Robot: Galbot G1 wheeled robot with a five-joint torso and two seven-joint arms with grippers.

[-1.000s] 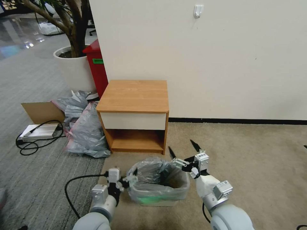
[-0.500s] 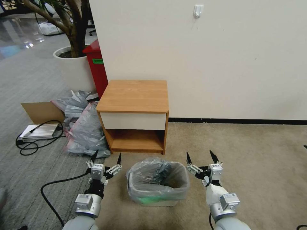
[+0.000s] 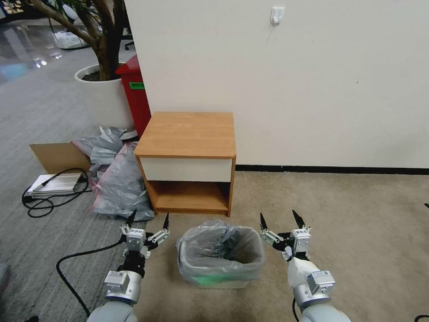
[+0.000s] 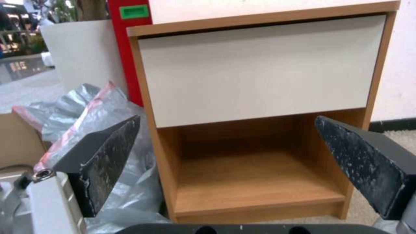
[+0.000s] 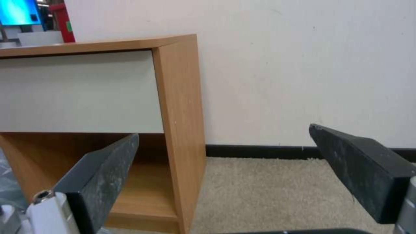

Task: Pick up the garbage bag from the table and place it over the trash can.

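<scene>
Head view: The trash can (image 3: 222, 281) is seen standing on the beige carpet in front of the table (image 3: 187, 134), near it but apart. The garbage bag (image 3: 214, 250) is found fitted inside the trash can, its grey plastic folded over the rim and hanging down the outer walls. The table top is observed bare. The left gripper (image 3: 149, 218) is held to the left of the trash can, clear of it, with its two black fingers spread wide and nothing between them. The right gripper (image 3: 279, 218) is held to the right of the trash can, likewise clear of it, fingers spread and nothing held. A heap of grey plastic bags (image 3: 117, 183) is noted on the floor against the left side of the table, with a cardboard sheet (image 3: 56, 155) beyond it. A red bin (image 3: 134, 96) and a white planter (image 3: 102, 96) are recorded behind the table's left corner, by the wall.

Left wrist view: The left gripper (image 4: 225, 144) is shown with its fingers (image 4: 108, 156) set well apart, nothing between them. The table's white drawer front and lower shelf are framed between them, farther off. The heap of grey plastic bags (image 4: 91, 117) is seen beside the table, with the red bin (image 4: 130, 39) behind.

Right wrist view: The right gripper (image 5: 223, 143) is shown with fingers (image 5: 364, 162) spread wide and unloaded. The right front corner of the table (image 5: 177, 113) is seen ahead, with carpet and wall beyond.
</scene>
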